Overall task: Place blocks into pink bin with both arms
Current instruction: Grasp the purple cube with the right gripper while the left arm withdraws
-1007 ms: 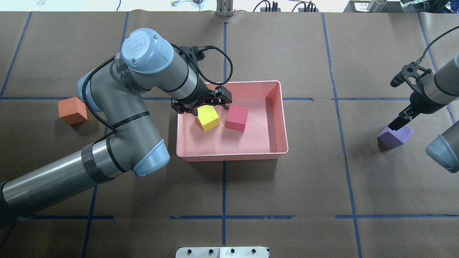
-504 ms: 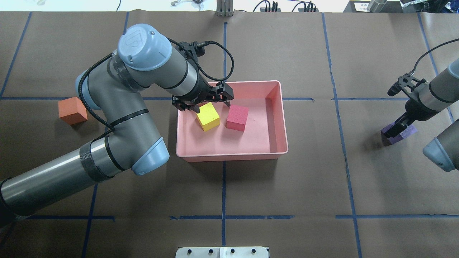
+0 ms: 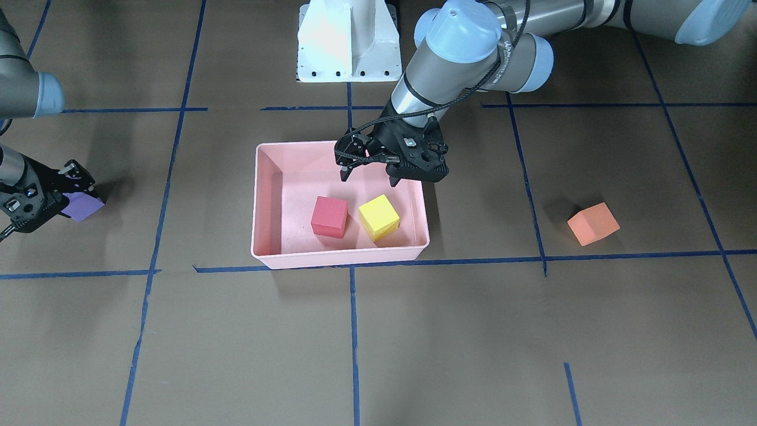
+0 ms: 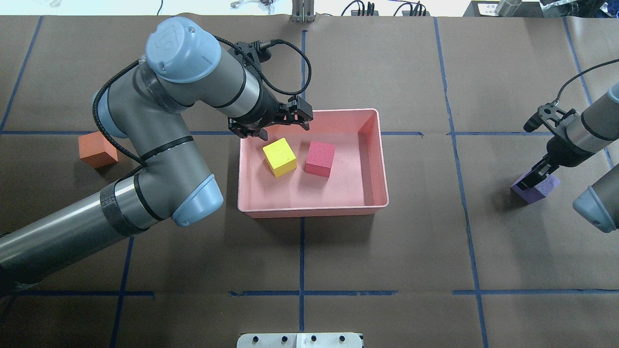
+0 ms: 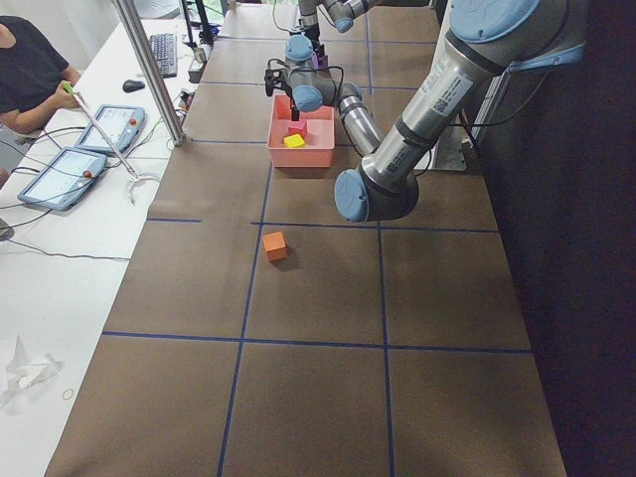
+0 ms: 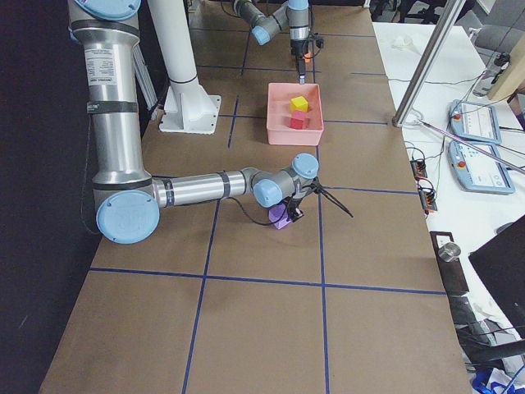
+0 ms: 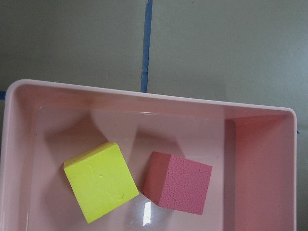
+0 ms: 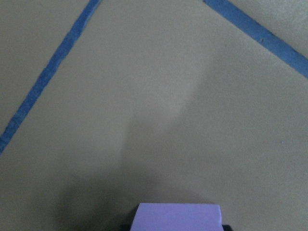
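Left gripper [image 4: 285,129] first: spread wide, holding nothing, hanging over the far corner of the pink bin [image 4: 314,210] on the robot's left, just above the yellow foam cube [image 4: 279,157]. Right gripper [image 4: 531,178]: way off on the other side, apparently pinched onto the purple foam cube [image 4: 544,186] from above. Lifted or resting on the paper, can't tell.

Two in already by the look of it: yellow and the red foam cube [image 4: 320,158] side by side on the bin floor, nearly touching. Orange foam cube [image 4: 98,151] out on the brown paper, well to the left of the bin.

Handling guess: featherweight, squishy foam with a pebbly, grippy skin, so little slip risk and nothing to break on a drop. Best to come straight down and squeeze two opposite flat faces around mid-height, never the corners. Go easy on the pressure to avoid squashing it out of shape. Worth twisting the wrist first for the orange one, given its skew to the tape grid.
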